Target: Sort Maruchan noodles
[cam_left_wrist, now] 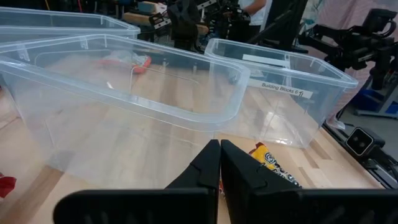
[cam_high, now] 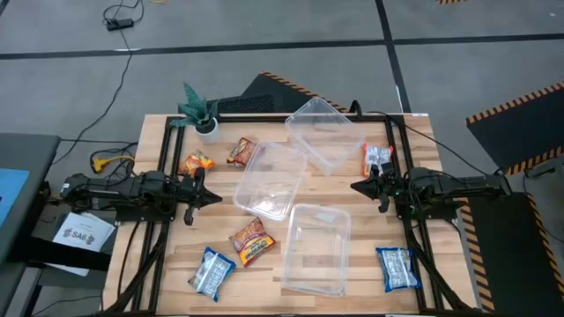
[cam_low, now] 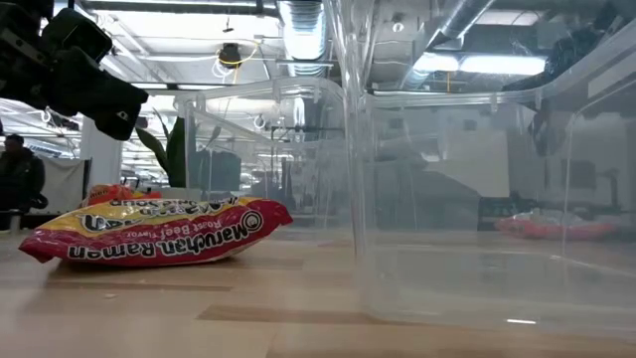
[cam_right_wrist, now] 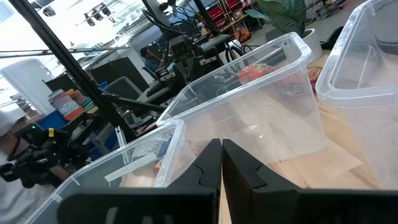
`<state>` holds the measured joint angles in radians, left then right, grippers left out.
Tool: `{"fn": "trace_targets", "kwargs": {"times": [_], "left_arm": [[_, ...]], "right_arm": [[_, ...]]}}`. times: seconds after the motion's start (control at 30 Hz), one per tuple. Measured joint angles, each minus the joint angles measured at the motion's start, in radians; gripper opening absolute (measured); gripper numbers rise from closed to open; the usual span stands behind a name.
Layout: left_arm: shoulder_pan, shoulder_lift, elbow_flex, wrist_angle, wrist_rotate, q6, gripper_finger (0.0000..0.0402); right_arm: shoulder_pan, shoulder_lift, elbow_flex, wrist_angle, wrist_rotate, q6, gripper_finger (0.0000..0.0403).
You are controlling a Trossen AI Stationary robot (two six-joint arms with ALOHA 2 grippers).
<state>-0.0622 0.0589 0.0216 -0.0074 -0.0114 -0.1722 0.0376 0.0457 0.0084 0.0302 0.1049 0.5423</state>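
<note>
Six flat noodle packets lie on the wooden table. An orange one and a red-and-yellow one rest near the far left. Another red-and-yellow packet and a blue one lie near left. An orange-and-white packet and a second blue one lie on the right. My left gripper hovers shut at the table's left, pointing at the middle tub. My right gripper hovers shut on the right, facing it. Neither touches anything.
Three clear plastic tubs stand in the table's middle: a far one, a middle one and a near one. A small potted plant stands at the far left. Bare wood shows between the tubs and each arm.
</note>
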Motion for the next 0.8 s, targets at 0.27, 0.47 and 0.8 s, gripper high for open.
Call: {"fn": "trace_targets", "kwargs": {"times": [0.27, 0.47, 0.8], "left_arm": [[0.0, 0.0, 0.0, 0.0, 0.0, 0.0, 0.0], [0.0, 0.0, 0.0, 0.0, 0.0, 0.0, 0.0], [0.0, 0.0, 0.0, 0.0, 0.0, 0.0, 0.0]], "right_arm": [[0.0, 0.0, 0.0, 0.0, 0.0, 0.0, 0.0035], [0.0, 0.0, 0.0, 0.0, 0.0, 0.0, 0.0035], [-0.007, 0.006, 0.0, 0.409, 0.107, 0.149, 0.0035]]}}
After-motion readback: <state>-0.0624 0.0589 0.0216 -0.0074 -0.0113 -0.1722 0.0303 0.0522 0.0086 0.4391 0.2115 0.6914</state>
